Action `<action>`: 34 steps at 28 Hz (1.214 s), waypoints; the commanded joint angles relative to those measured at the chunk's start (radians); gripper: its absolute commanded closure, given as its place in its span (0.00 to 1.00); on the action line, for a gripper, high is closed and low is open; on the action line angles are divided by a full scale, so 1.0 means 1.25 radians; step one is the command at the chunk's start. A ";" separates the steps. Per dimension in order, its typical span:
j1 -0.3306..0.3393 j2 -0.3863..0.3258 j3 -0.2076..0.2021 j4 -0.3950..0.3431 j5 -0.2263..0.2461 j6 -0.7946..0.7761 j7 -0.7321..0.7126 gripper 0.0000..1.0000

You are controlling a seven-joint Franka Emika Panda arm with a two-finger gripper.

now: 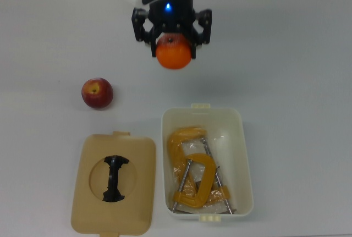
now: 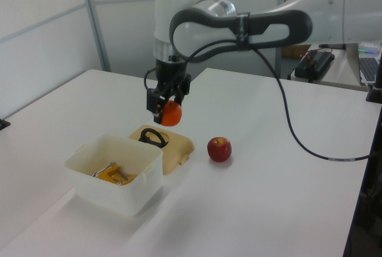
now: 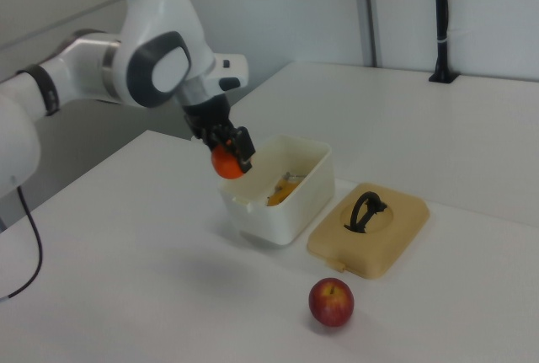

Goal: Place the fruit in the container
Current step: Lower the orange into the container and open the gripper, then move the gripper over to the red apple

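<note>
The orange mandarin [image 1: 174, 53] hangs well above the table, with my gripper [image 1: 172, 39] shut on it; it also shows as the mandarin [image 2: 171, 114] in the left view and the mandarin [image 3: 226, 163] in the right view. The red apple [image 1: 97, 93] with a yellow patch rests on the table at the top view's left, also seen as the apple [image 2: 219, 149] and the apple [image 3: 331, 301]. The white container [image 1: 245, 154] stands open below the gripper in the top view, with yellow clamps [image 1: 190, 165] inside it.
A flat tan lid [image 1: 88, 204] with a black handle [image 1: 114, 178] lies on the table left of the container in the top view. The arm's black cable [image 2: 298, 144] loops down over the table at the left view's right.
</note>
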 commanded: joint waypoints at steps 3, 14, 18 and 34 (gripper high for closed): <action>0.012 0.110 -0.003 0.037 -0.030 0.121 0.090 1.00; 0.041 0.186 0.006 0.034 -0.115 0.220 0.195 0.03; 0.044 0.188 0.006 0.031 -0.136 0.220 0.198 0.00; -0.040 0.113 -0.004 0.016 -0.099 -0.044 -0.025 0.00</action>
